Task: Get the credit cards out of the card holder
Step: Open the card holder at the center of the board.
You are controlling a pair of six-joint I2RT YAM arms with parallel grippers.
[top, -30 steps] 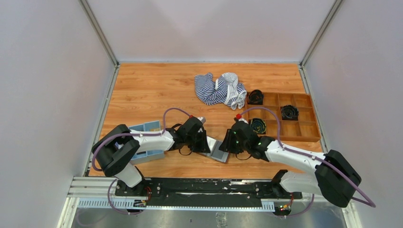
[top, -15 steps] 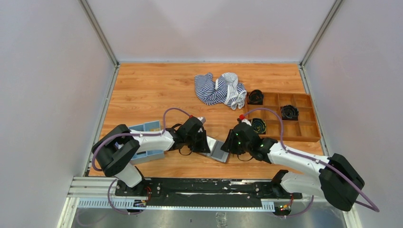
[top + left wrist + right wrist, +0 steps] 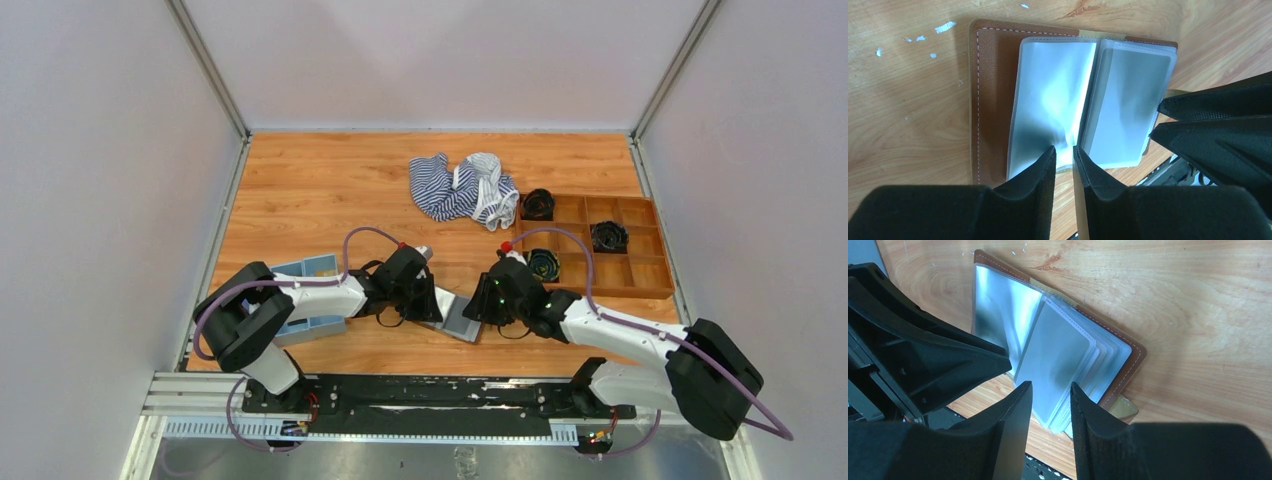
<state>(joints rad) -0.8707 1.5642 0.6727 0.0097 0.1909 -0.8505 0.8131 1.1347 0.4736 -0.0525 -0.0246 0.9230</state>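
Wooden table (image 3: 320, 190), grey walls (image 3: 100, 200), card holder (image 3: 462, 320)

Over the last second, slight movement in the right arm (image 3: 610, 335) only. First swung the bulky rear link outward, away from the card holder (image 3: 462, 318), then brought it partway back. Carried the wrist a touch away from the card holder as well, then eased it in again. Ended with the right gripper (image 3: 478, 305) barely shifted at the card holder's right edge.
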